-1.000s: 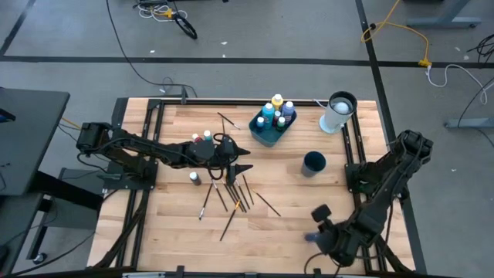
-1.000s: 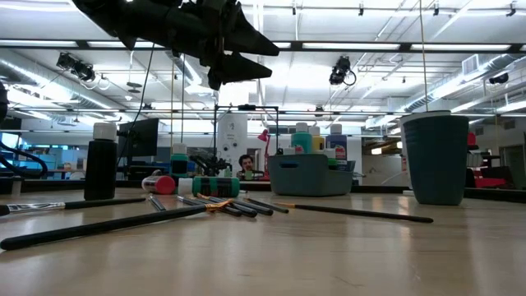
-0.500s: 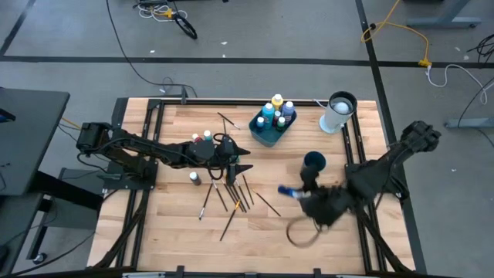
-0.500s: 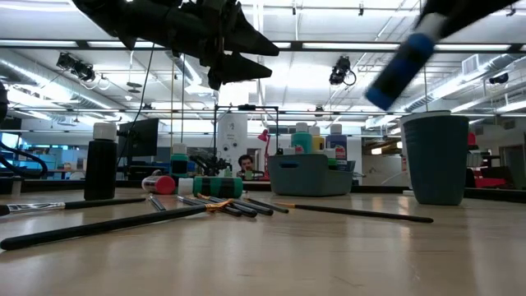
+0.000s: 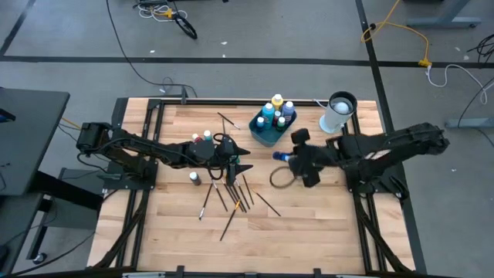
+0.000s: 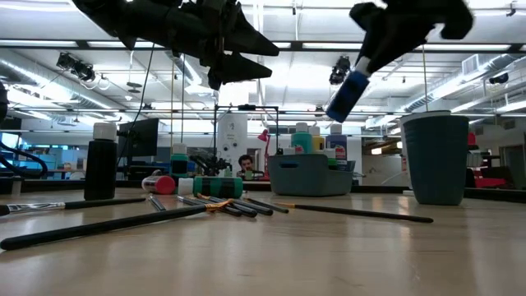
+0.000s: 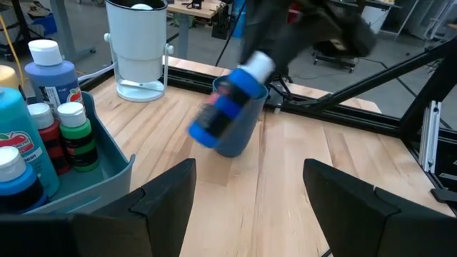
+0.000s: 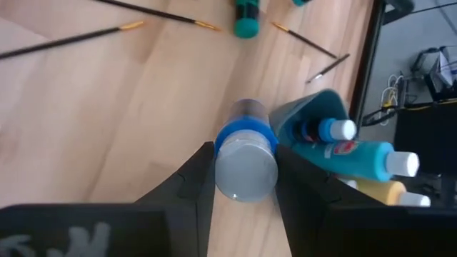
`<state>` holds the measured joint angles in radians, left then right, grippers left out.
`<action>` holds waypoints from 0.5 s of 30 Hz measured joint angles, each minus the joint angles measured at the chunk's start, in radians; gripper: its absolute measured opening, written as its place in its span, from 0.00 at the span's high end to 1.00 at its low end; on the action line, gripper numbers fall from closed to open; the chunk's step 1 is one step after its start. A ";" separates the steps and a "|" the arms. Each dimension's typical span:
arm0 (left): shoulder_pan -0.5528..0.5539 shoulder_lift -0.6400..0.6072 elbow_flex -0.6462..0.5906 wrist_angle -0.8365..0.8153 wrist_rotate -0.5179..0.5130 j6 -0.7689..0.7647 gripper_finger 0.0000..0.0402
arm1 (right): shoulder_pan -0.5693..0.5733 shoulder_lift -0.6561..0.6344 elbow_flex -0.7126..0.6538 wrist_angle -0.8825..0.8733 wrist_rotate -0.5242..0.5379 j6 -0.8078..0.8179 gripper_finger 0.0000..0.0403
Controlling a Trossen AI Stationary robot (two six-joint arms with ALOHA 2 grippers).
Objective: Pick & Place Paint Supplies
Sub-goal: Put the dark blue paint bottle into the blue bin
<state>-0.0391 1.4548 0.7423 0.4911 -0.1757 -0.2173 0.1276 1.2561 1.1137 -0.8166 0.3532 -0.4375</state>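
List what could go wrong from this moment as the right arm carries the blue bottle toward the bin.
1. The right gripper pinches the blue bottle near one end, tilted in mid-air, so it might slip.
2. The blue bin is already crowded with upright bottles; lowering another could knock them.
3. The left gripper hovers open over the scattered brushes near the bin, so the arms may crowd each other.

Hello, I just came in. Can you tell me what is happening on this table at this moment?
The right gripper holds a small blue paint bottle in the air beside the blue-grey plastic bin that already contains several bottles. The left gripper hangs open above the thin dark brushes scattered on the wooden table. A few bottles lie there too.
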 joint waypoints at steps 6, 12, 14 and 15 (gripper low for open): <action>0.000 0.000 0.000 -0.003 0.006 0.016 0.34 | -0.189 0.018 0.000 0.043 -0.100 -0.113 0.71; 0.000 0.000 0.000 -0.009 0.012 0.162 0.34 | -0.369 0.105 0.000 0.096 -0.178 -0.264 0.71; 0.000 0.000 0.000 -0.008 0.011 0.211 0.34 | -0.417 0.135 0.000 0.109 -0.181 -0.323 0.71; 0.000 0.000 0.000 -0.006 0.012 0.236 0.34 | -0.441 0.150 0.000 0.110 -0.188 -0.344 0.71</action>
<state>-0.0387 1.4544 0.7425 0.4847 -0.1638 0.0189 -0.3138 1.4059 1.1137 -0.7068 0.1648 -0.7813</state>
